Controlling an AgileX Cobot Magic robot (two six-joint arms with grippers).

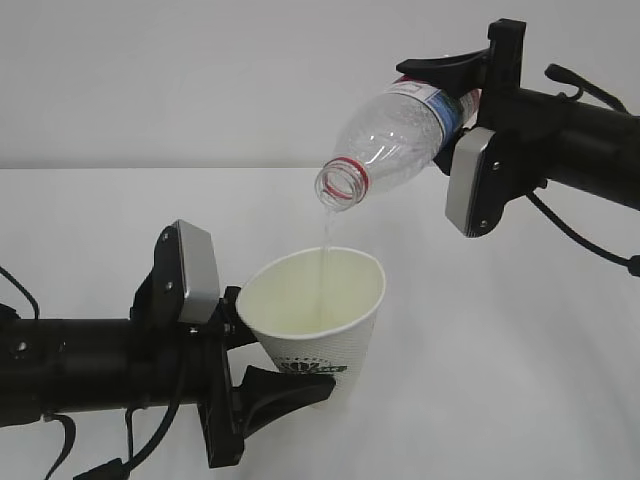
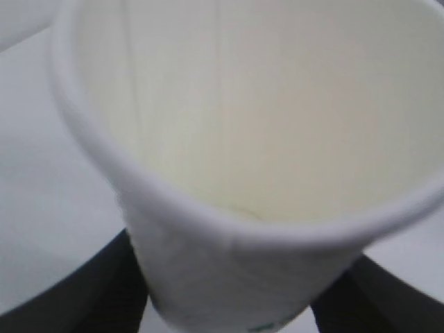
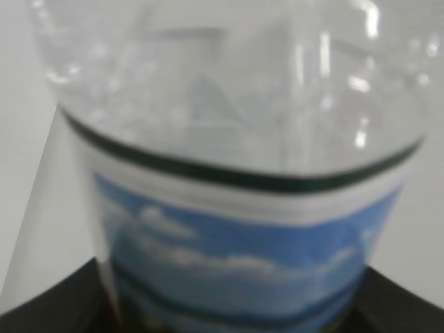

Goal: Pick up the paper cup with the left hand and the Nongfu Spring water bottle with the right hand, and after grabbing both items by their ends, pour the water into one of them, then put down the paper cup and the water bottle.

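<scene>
Water pours from bottle to cup above the white table [image 1: 520, 380].
The right hand [image 1: 470, 95] is clamped on the tilted Nongfu Spring water bottle [image 1: 400, 135], upper right; the left hand [image 1: 262, 350], lower left, grips the paper cup [image 1: 320, 305] beneath, catching the thin water [image 1: 323, 240] stream.

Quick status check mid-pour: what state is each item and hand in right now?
paper cup: upright, off the table, catching water
Nongfu Spring water bottle: capless, tipped mouth-down above the cup
water: thin stream falling into cup
left hand: gripping cup's base
right hand: gripping bottle's bottom end
</scene>
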